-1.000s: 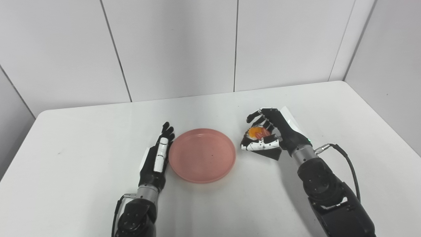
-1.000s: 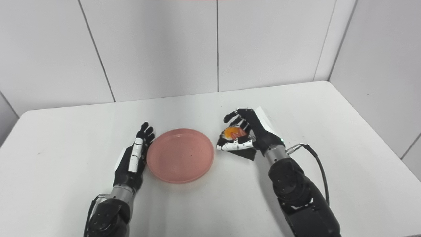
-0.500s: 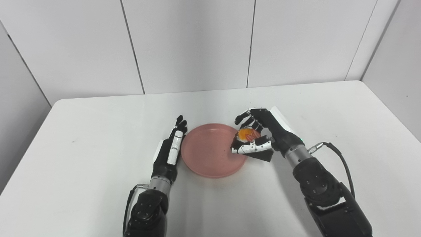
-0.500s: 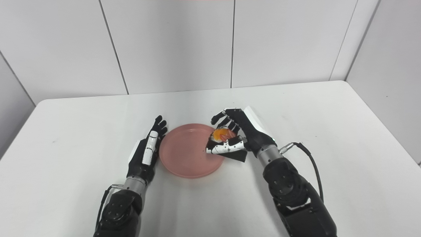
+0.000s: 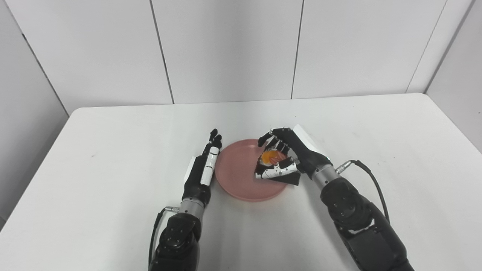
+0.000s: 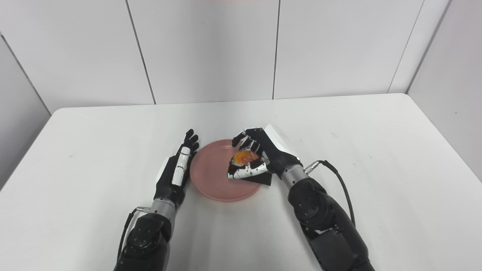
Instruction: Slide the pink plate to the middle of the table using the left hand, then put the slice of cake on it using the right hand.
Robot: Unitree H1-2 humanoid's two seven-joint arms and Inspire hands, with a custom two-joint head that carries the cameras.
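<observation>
If the right hand (image 5: 285, 160) lets go too near the rim, the cake slice (image 5: 272, 157) could tip off the pink plate (image 5: 241, 177) at mid-table; its fingers are curled round the slice, while the left hand (image 5: 203, 171) lies flat, fingers straight, against the plate's left edge

Bare white table all round; only the plate's middle is crowded.

The left hand (image 5: 201, 171) stands flat against the pink plate (image 5: 241, 180) on its left rim, blocking that side. The right hand (image 5: 288, 160), closed around the cake slice (image 5: 272, 157), fills the plate's right half. The plate's far and near edges lie unobstructed.
</observation>
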